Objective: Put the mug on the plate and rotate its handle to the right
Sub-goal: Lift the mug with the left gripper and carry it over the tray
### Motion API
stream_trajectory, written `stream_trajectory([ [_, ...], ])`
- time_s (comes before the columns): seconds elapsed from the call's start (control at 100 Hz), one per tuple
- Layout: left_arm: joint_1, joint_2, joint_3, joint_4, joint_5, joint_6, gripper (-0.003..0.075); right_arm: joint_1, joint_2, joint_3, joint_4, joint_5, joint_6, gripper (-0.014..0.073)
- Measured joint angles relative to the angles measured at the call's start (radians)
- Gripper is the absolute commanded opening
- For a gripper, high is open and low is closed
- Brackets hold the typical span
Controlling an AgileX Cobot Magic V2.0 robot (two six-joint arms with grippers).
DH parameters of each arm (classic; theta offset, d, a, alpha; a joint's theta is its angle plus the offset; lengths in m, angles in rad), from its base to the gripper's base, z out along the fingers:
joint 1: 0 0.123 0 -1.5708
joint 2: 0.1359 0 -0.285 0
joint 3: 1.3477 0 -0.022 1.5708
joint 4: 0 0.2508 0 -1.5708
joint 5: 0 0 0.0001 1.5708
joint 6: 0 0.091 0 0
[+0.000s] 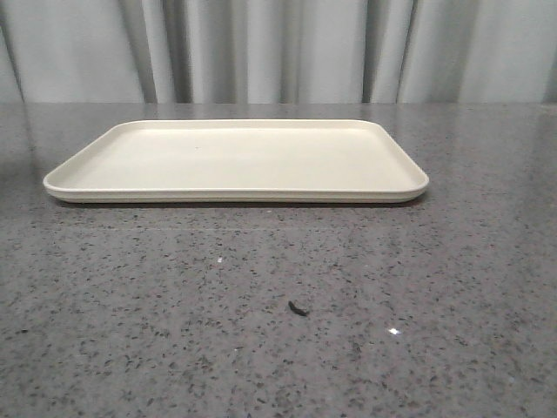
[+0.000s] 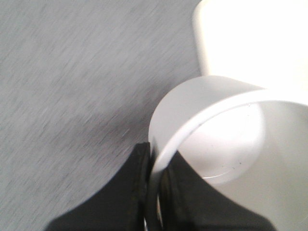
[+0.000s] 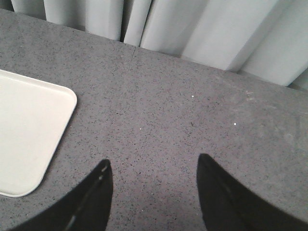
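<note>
The cream rectangular plate (image 1: 235,161) lies on the grey speckled table, bare, in the front view. No mug and no arm shows in that view. In the left wrist view my left gripper (image 2: 155,166) is shut on the rim of the white mug (image 2: 192,103), one finger outside the wall and one inside. The view is blurred. A corner of the plate (image 2: 250,38) shows beyond the mug. The mug's handle and smiley face are hidden. In the right wrist view my right gripper (image 3: 153,166) is open and empty over bare table, beside a corner of the plate (image 3: 29,134).
A small dark scrap (image 1: 298,307) lies on the table in front of the plate. Grey curtains (image 1: 278,48) hang behind the table's far edge, also seen in the right wrist view (image 3: 202,29).
</note>
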Motion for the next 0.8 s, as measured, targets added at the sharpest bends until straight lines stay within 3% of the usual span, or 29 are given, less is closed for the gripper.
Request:
stream_trajectory([
  [0.11, -0.048, 0.058, -0.127, -0.085, 0.002, 0.018, -0.0019, 0.000, 0.000, 0.000, 0.000, -0.002, 0.000, 0.0402],
  [0.36, -0.261, 0.248, -0.331, -0.106, 0.002, 0.026, -0.0019, 0.000, 0.000, 0.000, 0.000, 0.008, 0.000, 0.0402],
  [0.53, -0.366, 0.367, -0.362, -0.107, 0.002, 0.028, -0.0019, 0.000, 0.000, 0.000, 0.000, 0.021, 0.000, 0.0402],
  [0.8, -0.430, 0.528, -0.362, -0.099, 0.001, 0.028, -0.0019, 0.000, 0.000, 0.000, 0.000, 0.025, 0.000, 0.0402],
])
